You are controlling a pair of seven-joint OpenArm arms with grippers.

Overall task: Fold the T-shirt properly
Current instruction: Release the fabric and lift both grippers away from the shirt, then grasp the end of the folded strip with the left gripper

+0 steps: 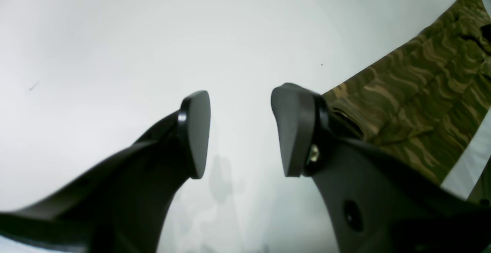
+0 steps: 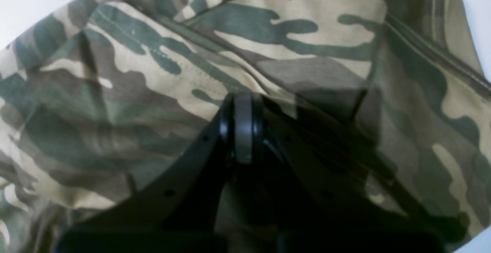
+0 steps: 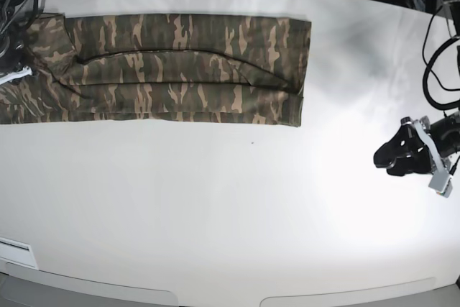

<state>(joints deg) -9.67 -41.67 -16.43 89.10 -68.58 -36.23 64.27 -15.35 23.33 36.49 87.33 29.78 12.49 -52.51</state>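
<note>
T-shirt (image 3: 172,70) lies as long narrow band across far side of surface (image 3: 237,206); sides folded in, crosswise folds left. Right hand (image 2: 243,128) pressed together above cloth, left hand (image 1: 239,130) apart, well clear.

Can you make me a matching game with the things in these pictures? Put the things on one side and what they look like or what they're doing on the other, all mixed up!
Things:
1. T-shirt
2. left gripper
3. right gripper
4. table

States:
A. fingers shut, right over the camouflage cloth
B. white and wide
C. fingers open over bare table, nothing between them
D. green, brown and tan, folded into a long strip

Right pairs: 1-D, 2-C, 3-A, 4-B
</note>
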